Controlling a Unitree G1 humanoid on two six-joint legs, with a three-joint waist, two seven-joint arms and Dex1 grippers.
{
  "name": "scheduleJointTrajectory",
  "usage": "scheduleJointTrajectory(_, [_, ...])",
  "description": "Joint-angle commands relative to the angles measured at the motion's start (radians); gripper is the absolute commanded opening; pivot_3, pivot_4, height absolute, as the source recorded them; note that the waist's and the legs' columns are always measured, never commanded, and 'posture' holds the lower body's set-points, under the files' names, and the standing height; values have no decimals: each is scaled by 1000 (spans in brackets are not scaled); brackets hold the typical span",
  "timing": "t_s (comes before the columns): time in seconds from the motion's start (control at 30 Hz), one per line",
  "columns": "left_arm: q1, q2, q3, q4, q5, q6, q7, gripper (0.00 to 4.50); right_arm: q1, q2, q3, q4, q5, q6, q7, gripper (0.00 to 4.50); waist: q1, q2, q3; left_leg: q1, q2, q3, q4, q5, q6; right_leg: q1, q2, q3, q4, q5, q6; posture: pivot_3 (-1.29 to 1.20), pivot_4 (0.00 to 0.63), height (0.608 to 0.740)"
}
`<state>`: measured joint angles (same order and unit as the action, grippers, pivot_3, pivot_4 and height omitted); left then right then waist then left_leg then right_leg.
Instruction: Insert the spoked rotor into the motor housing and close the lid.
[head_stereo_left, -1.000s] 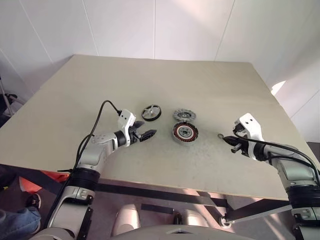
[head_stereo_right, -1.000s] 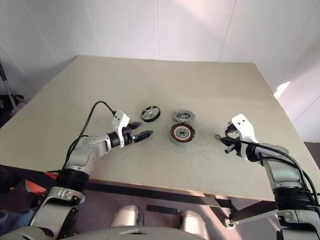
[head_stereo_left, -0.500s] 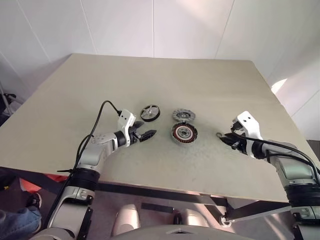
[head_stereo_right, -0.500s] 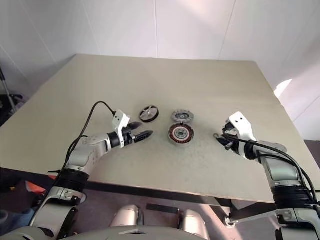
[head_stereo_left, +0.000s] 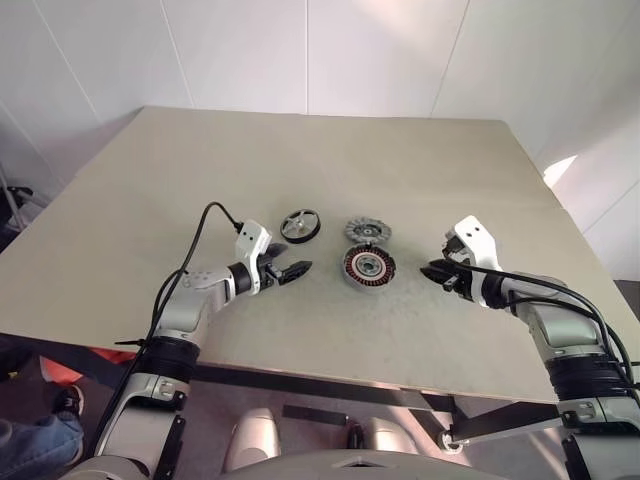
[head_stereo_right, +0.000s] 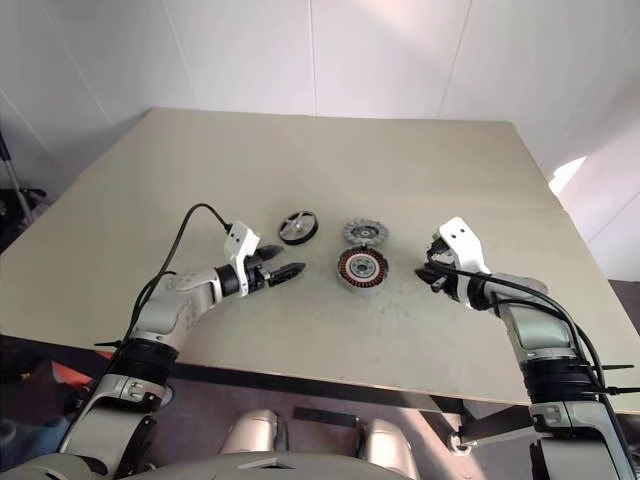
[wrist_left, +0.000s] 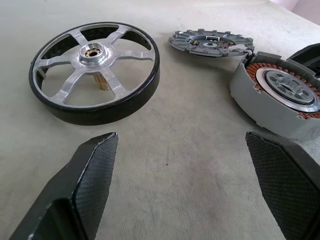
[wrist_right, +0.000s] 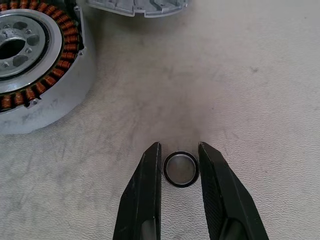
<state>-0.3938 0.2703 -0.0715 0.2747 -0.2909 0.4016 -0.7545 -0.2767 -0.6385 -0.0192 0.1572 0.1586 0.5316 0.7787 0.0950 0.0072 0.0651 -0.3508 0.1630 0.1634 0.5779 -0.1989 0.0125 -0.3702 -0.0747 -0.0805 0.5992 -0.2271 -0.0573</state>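
bright, even | sun patch far right on wall | soft shadows | sharp

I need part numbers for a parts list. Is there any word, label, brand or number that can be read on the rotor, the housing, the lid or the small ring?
None can be read.
spoked rotor: bare rim, spokes and hub, no marking.
motor housing: plain grey wall, copper windings, no print.
lid: cast ribs, no legible text.
small ring between the right gripper's fingers: no marking.

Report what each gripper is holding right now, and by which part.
The right gripper holds nothing yet; a small dark metal ring lies on the table between its two black fingers. The left gripper is open and holds nothing.
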Motion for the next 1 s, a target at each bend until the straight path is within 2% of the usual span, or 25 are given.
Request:
scheduleJointTrajectory(0.03, [-7,5,13,-17,-2,-12,2,4336,-11,3,12,11,-6,-5,-4,579,0,0,0,0,0,0,0,0,0,0,0,0,0,0,0,0,0,740])
scheduleJointTrajectory(0.33, [-7,3,13,-11,0,-15,3,4336,-1,-2,-16,-89,30,-6,10,580,1,0,0,0,0,0,0,0,0,0,0,0,0,0,0,0,0,740])
scheduleJointTrajectory(0.5, [-12,0,11,-7,0,-15,0,4336,-61,36,-24,-295,109,88,-9,580,-2,1,1,-1,0,0,0,0,0,-2,0,0,0,0,0,0,0,740])
scheduleJointTrajectory(0.6, [-16,-2,7,-3,3,-17,-3,4336,-129,95,19,-318,99,139,-63,580,-1,1,1,-1,0,0,0,0,0,-2,0,0,1,0,0,0,0,740])
scheduleJointTrajectory(0.73, [-19,-4,9,-2,4,-18,0,4336,-147,140,93,-322,98,180,-56,580,9,1,1,0,0,0,0,0,-1,-1,0,0,2,0,0,0,0,740])
scheduleJointTrajectory(0.87, [-10,1,16,-12,2,-17,4,4336,-124,155,161,-308,82,179,-47,580,9,1,1,-2,0,0,0,0,0,-1,0,1,1,3,-5,0,0,740])
scheduleJointTrajectory(1.0, [4,8,22,-26,0,-14,7,4336,-105,144,178,-304,76,174,-48,580,7,1,1,-4,0,0,0,0,0,-3,0,1,1,3,-5,0,0,740])
